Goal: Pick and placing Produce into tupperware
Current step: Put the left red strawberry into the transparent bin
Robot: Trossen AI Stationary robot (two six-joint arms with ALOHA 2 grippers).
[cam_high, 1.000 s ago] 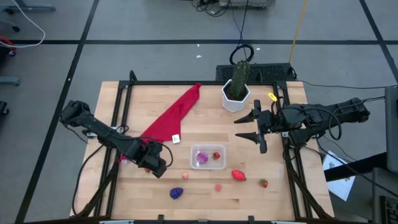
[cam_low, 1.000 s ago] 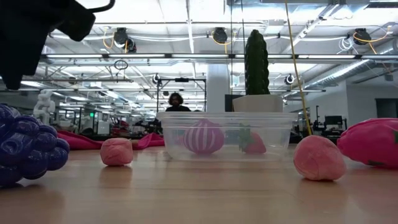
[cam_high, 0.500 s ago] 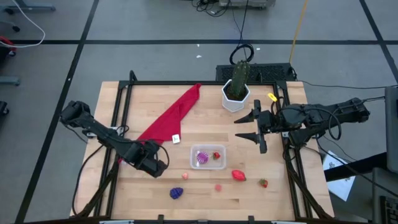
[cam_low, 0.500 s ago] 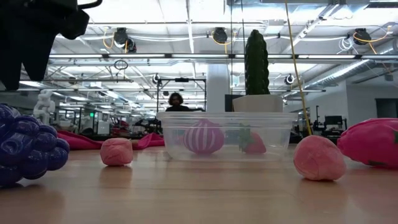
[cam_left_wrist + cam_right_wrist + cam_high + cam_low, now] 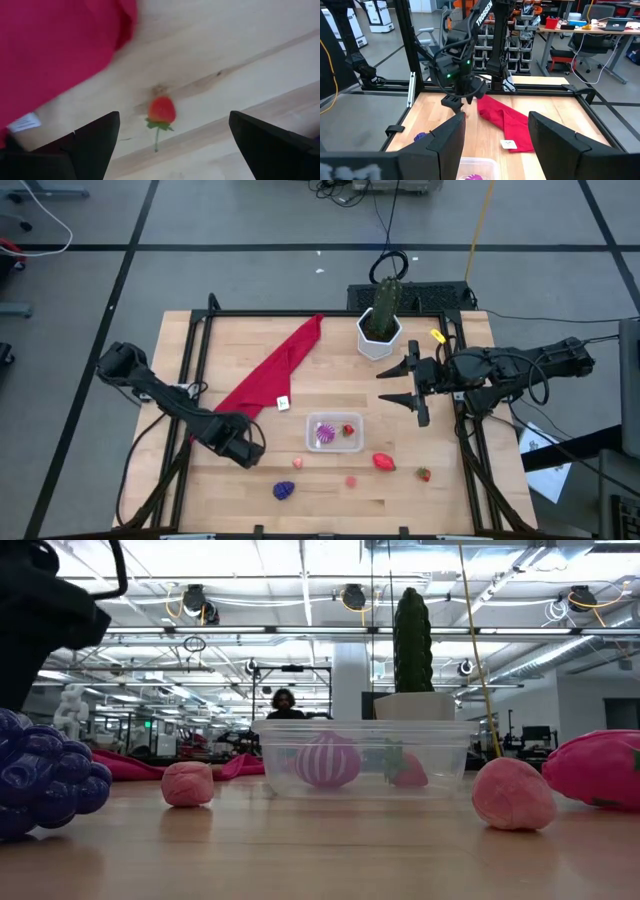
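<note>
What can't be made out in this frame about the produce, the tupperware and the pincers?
- Tupperware: right wrist view cuts it at the picture's edge; only part of its contents shows.
- Strawberry under the open left pincer: high view hides it beneath that arm.
- Small red piece near the table's right edge: too small in the high view to identify.
- Purple grapes: low view crops them at the left edge.
</note>
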